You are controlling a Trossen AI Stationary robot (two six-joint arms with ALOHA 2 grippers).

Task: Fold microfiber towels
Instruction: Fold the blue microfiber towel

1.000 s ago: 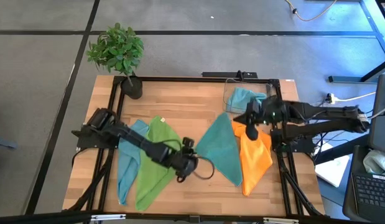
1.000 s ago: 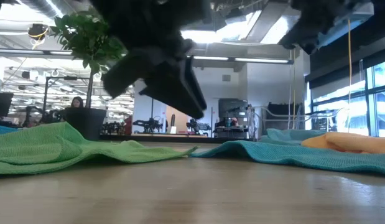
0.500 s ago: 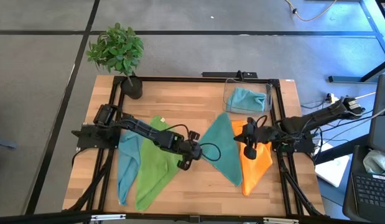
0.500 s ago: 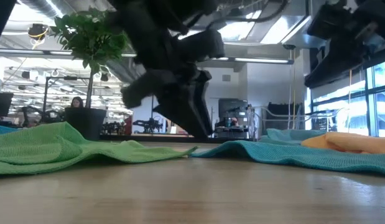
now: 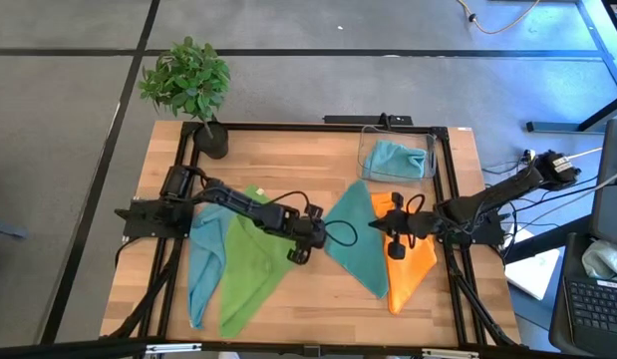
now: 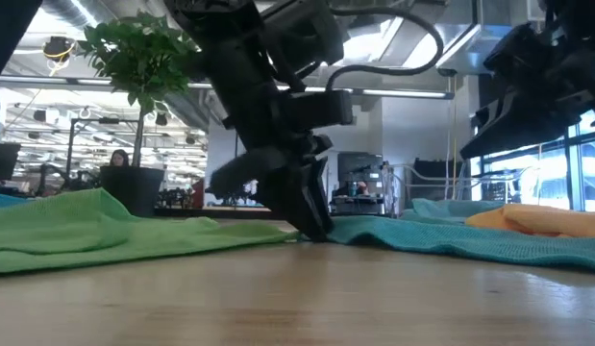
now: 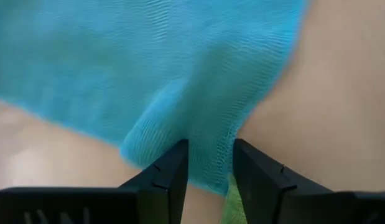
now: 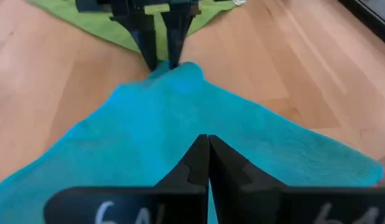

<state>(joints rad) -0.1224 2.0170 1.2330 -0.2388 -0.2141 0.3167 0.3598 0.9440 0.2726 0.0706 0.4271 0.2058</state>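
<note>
Teal towel (image 5: 355,242) lies mid-bench, between the lime green towel (image 5: 246,261) and the orange towel (image 5: 408,256); its long axis runs from the far edge toward the near edge, with one corner pointing toward the green towel. A second ago the left gripper (image 5: 314,233) hung near that teal corner; it has since come down to the bench (image 6: 297,288). Its fingers (image 7: 173,171) stand partly open, straddling a raised fold of teal cloth, touching it but not yet pinched tight. The right gripper (image 5: 397,232) has swung in from near the clear bin (image 5: 366,160) and now hovers over the seam between teal and orange, fingers (image 8: 208,163) clenched together, grasping nothing. A light blue towel (image 5: 204,257) lies left of the green one.
</note>
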